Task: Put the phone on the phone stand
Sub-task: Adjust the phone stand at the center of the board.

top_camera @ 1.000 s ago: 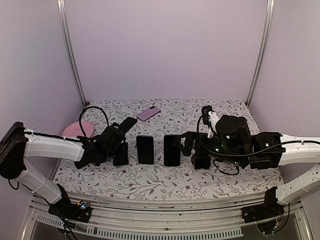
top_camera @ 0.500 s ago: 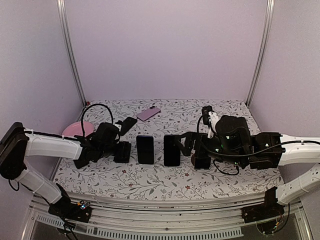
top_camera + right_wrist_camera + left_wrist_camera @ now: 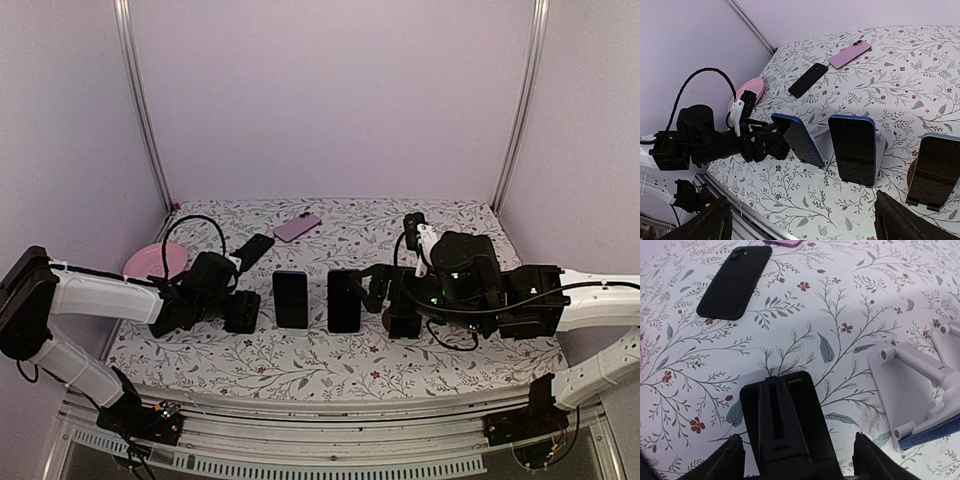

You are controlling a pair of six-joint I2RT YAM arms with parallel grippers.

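A black phone (image 3: 255, 250) lies flat on the floral table; it also shows in the left wrist view (image 3: 735, 282) and the right wrist view (image 3: 808, 80). An empty black phone stand (image 3: 243, 310) stands left of the row, and in the left wrist view (image 3: 785, 425) it sits between my left fingers. My left gripper (image 3: 230, 302) (image 3: 799, 462) is open, its jaws wide on either side of the stand with gaps, well short of the black phone. My right gripper (image 3: 372, 292) (image 3: 807, 225) is open and empty, above the table in front of the stands.
A pink phone (image 3: 297, 227) lies at the back. Three stands hold phones (image 3: 797, 140) (image 3: 855, 149) (image 3: 935, 170). A pink plate (image 3: 155, 260) sits at the far left. The table's near edge (image 3: 330, 400) runs along the front.
My left gripper has stayed about where it was, with its fingers on either side of the black stand. The phone stays flat on the table. The right arm has not moved.
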